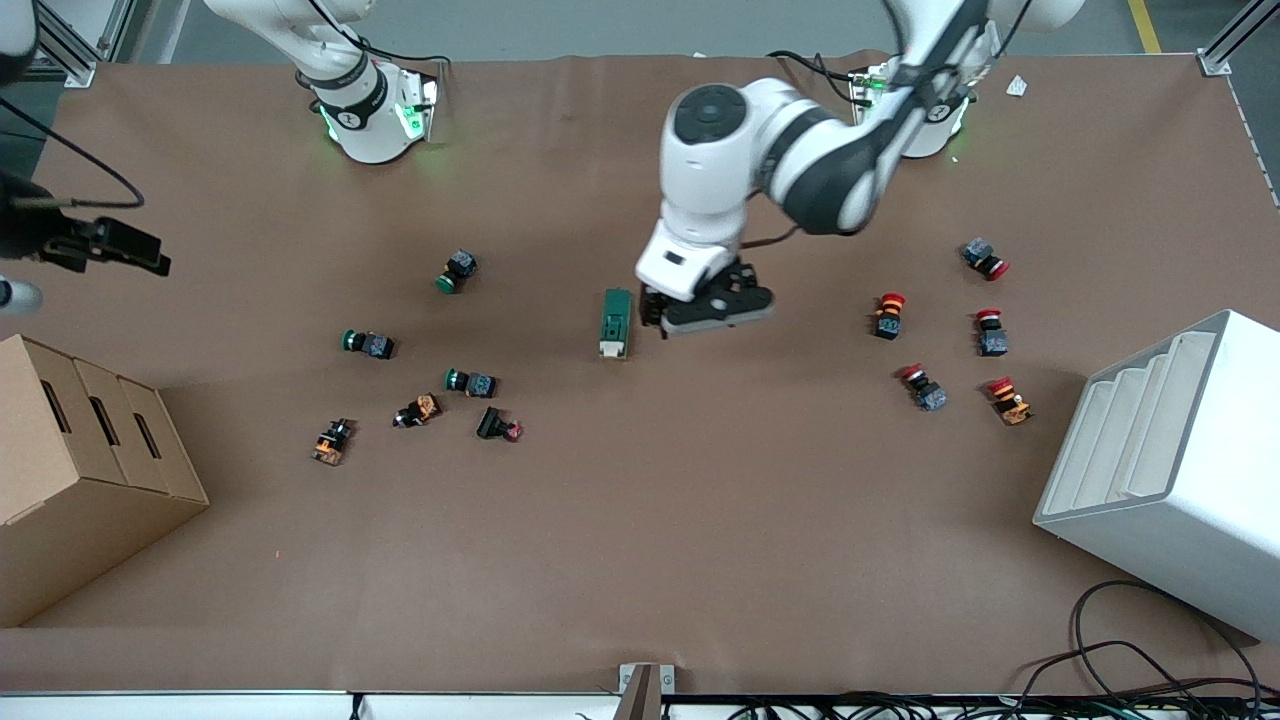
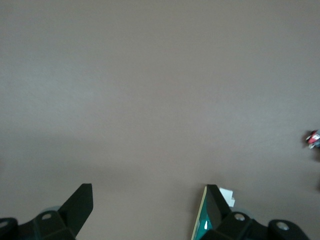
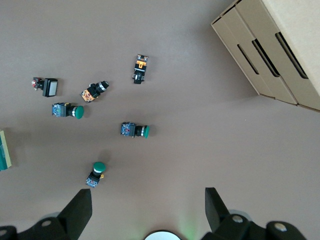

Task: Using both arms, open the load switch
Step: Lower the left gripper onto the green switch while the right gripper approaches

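Observation:
The load switch (image 1: 615,322), a dark-green oblong block with a white end, lies flat near the middle of the table. My left gripper (image 1: 708,310) hangs well above the table beside it, toward the left arm's end, and is open. In the left wrist view the left gripper (image 2: 150,200) has only bare table between its fingers. A green sliver of the load switch (image 2: 199,224) shows at one fingertip (image 2: 216,202); contact is unclear. My right gripper (image 3: 148,200) is moving, open and empty, high over the right arm's end of the table.
Green-capped push-buttons (image 1: 457,271) and other small parts (image 1: 418,410) lie scattered toward the right arm's end. Red-capped buttons (image 1: 888,314) lie toward the left arm's end. A cardboard box (image 1: 90,470) and a white tiered rack (image 1: 1170,450) stand at the table's two ends.

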Controlling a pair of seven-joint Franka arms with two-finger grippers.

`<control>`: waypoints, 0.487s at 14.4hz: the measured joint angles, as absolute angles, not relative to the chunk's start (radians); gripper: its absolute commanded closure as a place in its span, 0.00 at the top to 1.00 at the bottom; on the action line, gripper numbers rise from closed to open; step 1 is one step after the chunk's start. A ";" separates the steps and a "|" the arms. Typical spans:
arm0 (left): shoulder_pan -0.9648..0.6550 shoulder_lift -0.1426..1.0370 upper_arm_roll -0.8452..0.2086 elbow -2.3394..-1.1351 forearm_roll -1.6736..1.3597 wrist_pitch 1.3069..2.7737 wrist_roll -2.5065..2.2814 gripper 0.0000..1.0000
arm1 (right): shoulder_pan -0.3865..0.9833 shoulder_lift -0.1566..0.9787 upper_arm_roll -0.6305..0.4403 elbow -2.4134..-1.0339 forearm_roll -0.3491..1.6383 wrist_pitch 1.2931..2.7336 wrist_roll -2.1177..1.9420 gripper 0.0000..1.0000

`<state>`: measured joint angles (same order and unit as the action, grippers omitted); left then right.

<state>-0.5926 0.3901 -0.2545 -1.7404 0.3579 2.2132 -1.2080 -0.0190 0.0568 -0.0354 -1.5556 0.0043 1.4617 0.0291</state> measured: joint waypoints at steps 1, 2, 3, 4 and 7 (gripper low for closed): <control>-0.620 0.404 -0.255 -1.761 0.417 2.226 -1.272 1.00 | -0.018 0.065 -0.033 -1.555 0.005 1.463 0.089 1.00; -0.647 0.419 -0.255 -1.777 0.476 2.238 -1.343 0.97 | -0.015 0.071 -0.028 -1.555 0.009 1.464 0.173 1.00; -0.673 0.439 -0.255 -1.787 0.543 2.248 -1.413 0.97 | -0.004 0.078 -0.023 -1.557 0.018 1.468 0.263 1.00; -0.704 0.463 -0.255 -1.793 0.626 2.257 -1.490 0.97 | 0.018 0.085 -0.019 -1.563 0.032 1.481 0.362 1.00; -0.799 0.535 -0.261 -1.795 0.822 2.270 -1.726 0.97 | 0.127 0.124 -0.009 -1.596 0.065 1.544 0.667 1.00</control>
<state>-0.7987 0.5347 -0.2611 -1.7948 0.8217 2.2700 -1.7258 0.1268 0.1238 -0.0091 -1.5959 0.0650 1.5435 0.6666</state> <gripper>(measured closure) 0.026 0.000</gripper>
